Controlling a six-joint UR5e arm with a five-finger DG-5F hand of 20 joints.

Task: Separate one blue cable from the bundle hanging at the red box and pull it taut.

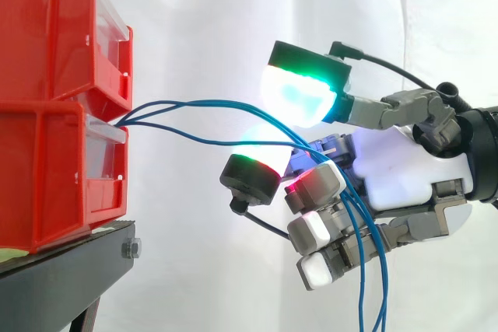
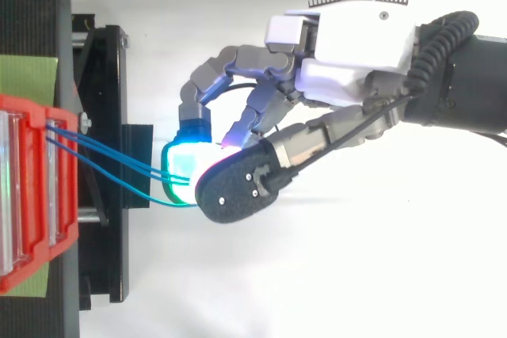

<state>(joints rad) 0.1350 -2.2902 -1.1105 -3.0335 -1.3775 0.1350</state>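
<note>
A bundle of three thin blue cables (image 1: 194, 104) comes out of the gap between two stacked red bins (image 1: 47, 169) at the left and runs right to my hand (image 1: 405, 169). The cables pass between the green-glowing upper pad (image 1: 299, 91) and a lower dark pad (image 1: 249, 176), go in behind the curled fingers, then hang down below the hand. One cable (image 1: 202, 140) runs a little lower than the other two. From above, the cables (image 2: 111, 160) cross from the red bin (image 2: 32, 195) to the glowing fingertips (image 2: 186, 168) of the hand (image 2: 356, 45).
The bins rest on a black stand (image 1: 62, 270) whose frame (image 2: 103, 116) juts toward the hand. A white curtain hangs behind. Open space lies right of the stand, under and around the arm.
</note>
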